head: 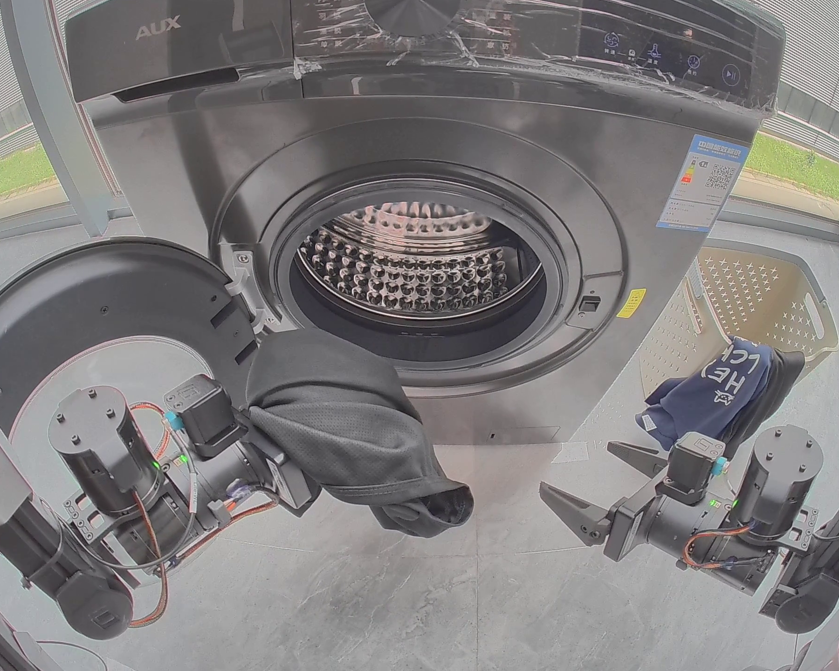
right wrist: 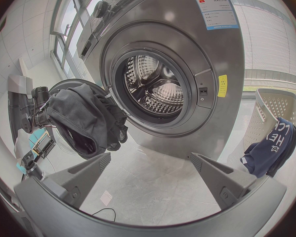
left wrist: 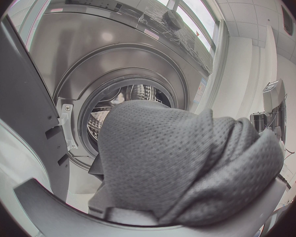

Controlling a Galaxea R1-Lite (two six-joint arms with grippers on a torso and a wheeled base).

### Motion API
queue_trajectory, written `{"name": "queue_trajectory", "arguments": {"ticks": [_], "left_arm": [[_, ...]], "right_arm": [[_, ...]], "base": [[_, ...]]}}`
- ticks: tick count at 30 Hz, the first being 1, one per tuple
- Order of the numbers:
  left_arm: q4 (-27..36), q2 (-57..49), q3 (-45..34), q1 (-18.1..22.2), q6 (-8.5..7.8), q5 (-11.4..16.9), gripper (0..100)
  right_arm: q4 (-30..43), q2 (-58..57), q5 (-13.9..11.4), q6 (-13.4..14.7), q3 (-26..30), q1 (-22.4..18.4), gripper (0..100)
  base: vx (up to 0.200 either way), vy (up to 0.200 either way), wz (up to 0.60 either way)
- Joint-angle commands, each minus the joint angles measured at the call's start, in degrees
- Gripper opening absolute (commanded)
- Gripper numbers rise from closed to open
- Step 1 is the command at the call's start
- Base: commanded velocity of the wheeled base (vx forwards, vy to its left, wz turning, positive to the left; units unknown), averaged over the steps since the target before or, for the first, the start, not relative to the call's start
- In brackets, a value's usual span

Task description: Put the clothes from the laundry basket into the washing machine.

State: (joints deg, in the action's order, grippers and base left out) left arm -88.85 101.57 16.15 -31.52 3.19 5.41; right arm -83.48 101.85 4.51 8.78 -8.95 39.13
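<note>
Head view: left gripper (head: 284, 477) clamped on grey garment (head: 354, 431). The cloth drapes off it, just short of the washing machine (head: 494, 142) and below the drum mouth (head: 419, 272). Right gripper (head: 604, 485) is spread wide and holds nothing. Navy shirt (head: 708, 403) hangs over the laundry basket (head: 802, 300) rim, just behind it.

Left wrist view: grey garment heaped over the fingers, drum mouth beyond.

Right wrist view: jaws apart above the floor, navy shirt near.

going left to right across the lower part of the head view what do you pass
open round grey washer door → left gripper holding a dark grey mesh garment → right gripper, jaws open → navy blue printed shirt draped on the beige perforated laundry basket
</note>
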Motion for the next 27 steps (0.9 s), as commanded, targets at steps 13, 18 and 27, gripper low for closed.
{"name": "queue_trajectory", "arguments": {"ticks": [13, 18, 27], "left_arm": [[0.0, 0.6, -1.7, -2.6, -0.29, -0.1, 0], [0.0, 0.6, -1.5, -3.0, -0.29, -0.1, 0], [0.0, 1.5, -1.2, -4.9, -0.38, -0.2, 0]], "right_arm": [[0.0, 0.6, 0.2, 0.1, 1.5, 0.4, 100], [0.0, 0.5, 0.1, -0.1, 2.0, 0.5, 100], [0.0, 0.1, 0.2, 0.1, 2.5, 2.9, 100]], "base": [[0.2, 0.0, 0.0], [0.2, 0.0, 0.0], [0.022, 0.0, 0.0]]}}
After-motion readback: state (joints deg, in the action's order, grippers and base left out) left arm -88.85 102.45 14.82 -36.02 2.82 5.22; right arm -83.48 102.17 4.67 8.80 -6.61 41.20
